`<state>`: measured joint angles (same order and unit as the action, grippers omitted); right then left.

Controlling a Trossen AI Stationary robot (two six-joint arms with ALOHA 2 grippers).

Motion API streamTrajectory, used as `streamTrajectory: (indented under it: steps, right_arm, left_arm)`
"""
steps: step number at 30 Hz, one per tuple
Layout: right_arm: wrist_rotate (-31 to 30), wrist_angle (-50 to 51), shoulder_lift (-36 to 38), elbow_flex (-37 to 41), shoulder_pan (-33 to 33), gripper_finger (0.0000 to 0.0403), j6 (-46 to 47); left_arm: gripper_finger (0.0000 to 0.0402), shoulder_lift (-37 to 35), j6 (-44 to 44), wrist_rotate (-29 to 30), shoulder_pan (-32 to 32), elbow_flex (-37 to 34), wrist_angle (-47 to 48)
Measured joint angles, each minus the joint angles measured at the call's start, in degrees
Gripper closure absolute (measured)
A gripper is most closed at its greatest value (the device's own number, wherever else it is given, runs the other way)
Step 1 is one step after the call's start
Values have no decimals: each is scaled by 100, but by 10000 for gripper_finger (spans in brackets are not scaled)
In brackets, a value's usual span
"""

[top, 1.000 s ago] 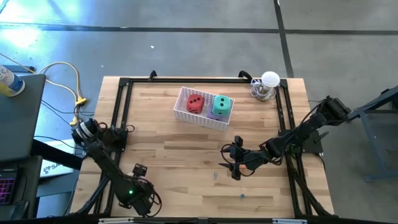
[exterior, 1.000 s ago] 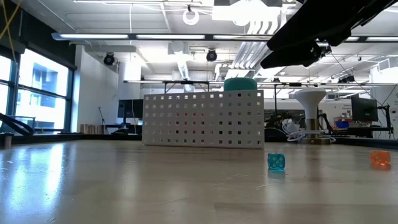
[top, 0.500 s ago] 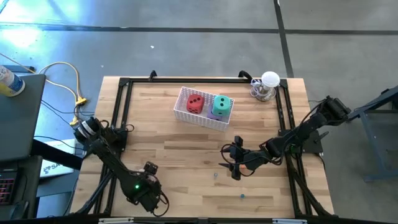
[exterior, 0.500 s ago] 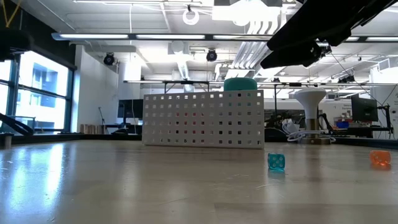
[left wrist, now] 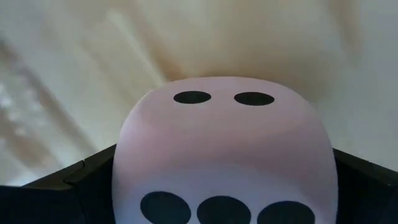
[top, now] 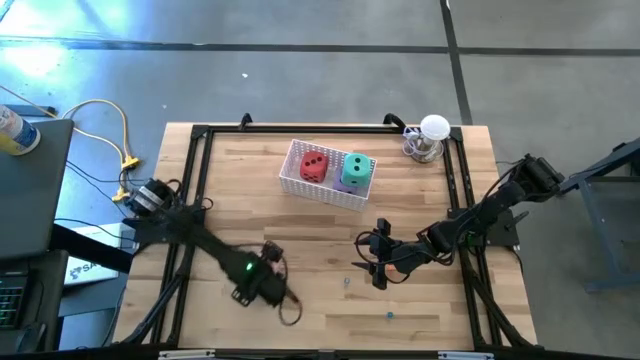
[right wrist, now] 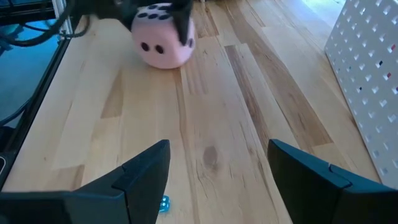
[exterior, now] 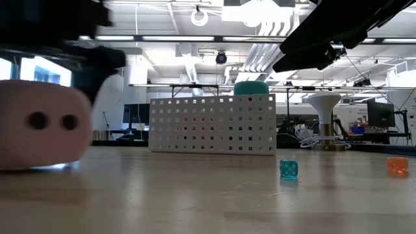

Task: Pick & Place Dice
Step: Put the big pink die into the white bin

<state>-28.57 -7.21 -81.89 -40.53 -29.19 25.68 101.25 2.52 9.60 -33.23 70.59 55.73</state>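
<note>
The pink die, soft and rounded with dark oval spots, sits between the left gripper's fingers, which grasp it on both sides; it shows a face of two spots and a row of three. It rests low over the bench, well apart from the right gripper, whose fingers stand released and empty. Beyond both pairs of fingers, the white perforated basket holds the red die, the green die and a purple die beneath the green. Two tiny dice, a teal one and an orange one, lie near the right fingers. No writing is readable.
</note>
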Motion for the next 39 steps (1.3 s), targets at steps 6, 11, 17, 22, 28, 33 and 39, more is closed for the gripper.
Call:
streamTrajectory:
  steps: [6, 11, 17, 22, 28, 33, 39]
  right_arm:
    - [-1, 36, 0, 0, 0, 141, 1]
    - [-1, 49, 0, 0, 0, 141, 1]
    - [-1, 49, 0, 0, 0, 141, -1]
    - [1, 53, 0, -2, 0, 141, -1]
    - [-1, 69, 0, -1, 0, 141, -3]
    - [1, 47, 0, 128, 0, 141, 3]
    - [0, -105, 0, 236, 48, 141, 11]
  left_arm:
    - [2, -400, -214, 16, 790, 2, -101]
    - [2, -1121, -802, -2, 1302, 2, -508]
    - [2, -2181, -1935, 496, 1918, 13, -1831]
    - [2, -2570, -2104, 544, 2672, 19, -3164]
    - [2, -2443, -1744, 510, 3567, 22, -3548]
    - [2, -2241, -1091, 283, 4232, 18, -3471]
    - [2, -1851, -1176, -613, 4804, -82, -3526]
